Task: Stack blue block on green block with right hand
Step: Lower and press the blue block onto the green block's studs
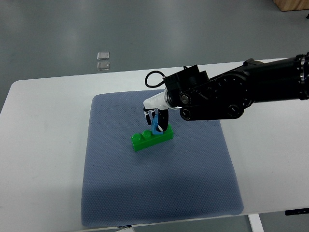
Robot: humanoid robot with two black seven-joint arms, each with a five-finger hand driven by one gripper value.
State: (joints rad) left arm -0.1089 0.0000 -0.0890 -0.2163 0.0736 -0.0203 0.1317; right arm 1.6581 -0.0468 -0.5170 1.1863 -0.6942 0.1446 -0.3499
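White worktop (43, 145) carries a blue-grey mat (159, 193), probably there for grip. Further in, the green block (152, 137) lies flat, studs up, ready to receive. Right hand (157, 118) hangs over its right end, fingers (163, 121) clasping the blue block (156, 126), tilted, just touching the green one. No containers show. Beyond, two small clear pieces (103, 60) lie on the floor.

Here's the right arm (251, 84), a thick black limb of rounded, glossy segments with round joint caps and small screws showing along its side. A thin black cable (155, 76) loops up near the wrist. The robot hand (157, 116) has a white base and slim black fingers.
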